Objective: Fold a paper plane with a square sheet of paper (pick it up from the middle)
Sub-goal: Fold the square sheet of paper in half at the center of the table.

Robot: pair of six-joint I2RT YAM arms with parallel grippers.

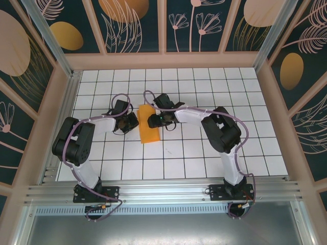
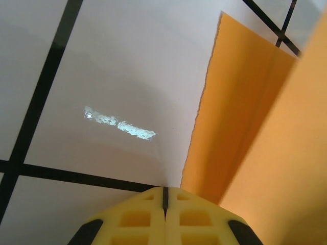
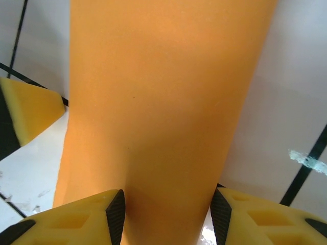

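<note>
Paper (image 1: 148,125) lies folded narrow — its long axis runs near to far.

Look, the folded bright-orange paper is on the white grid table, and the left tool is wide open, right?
No: the left wrist view shows the left tool shut. The folded bright-orange paper is indeed on the white grid table.

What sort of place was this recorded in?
Probably a purpose-built robot test cell, not a home: a white gridded tabletop, walled in by leaf-patterned panels, with the left arm and right arm bolted to an aluminium rail at its near edge.
</note>
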